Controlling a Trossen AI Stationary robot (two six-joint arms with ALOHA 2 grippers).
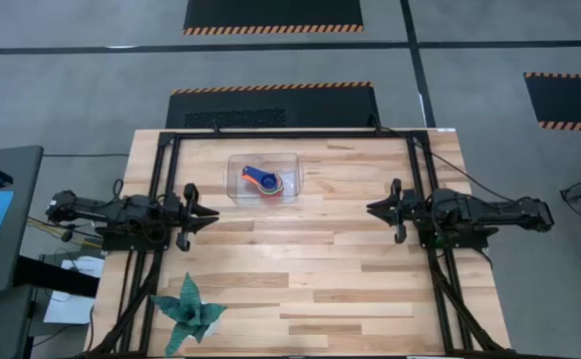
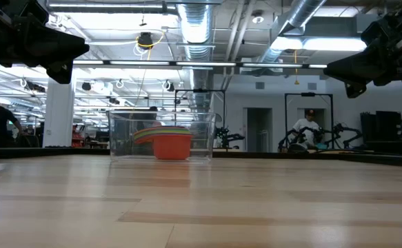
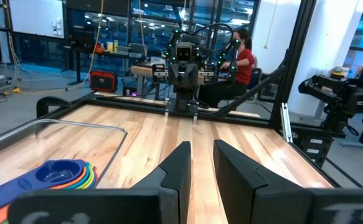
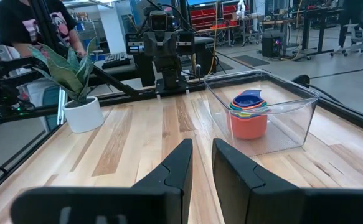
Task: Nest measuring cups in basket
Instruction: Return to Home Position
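Note:
The measuring cups [image 1: 263, 180] sit nested in one stack, the blue one on top and the orange one outermost at the bottom [image 4: 248, 122]. The stack stands on the floor of the clear basket [image 1: 237, 189], which rests on the table at the far middle. My left gripper [image 1: 213, 213] hovers level at the table's left side, pointing right, open by a narrow gap [image 3: 202, 144] with nothing in it. My right gripper [image 1: 373, 208] hovers level at the right side, pointing left, also narrowly open [image 4: 201, 142] and empty. Both are clear of the basket.
A green spiky plant [image 1: 188, 309] in a white pot [image 4: 84, 114] stands near the table's near left corner. Black frame rails [image 1: 160, 189] run along the table's left and right sides. People show in the room beyond the table.

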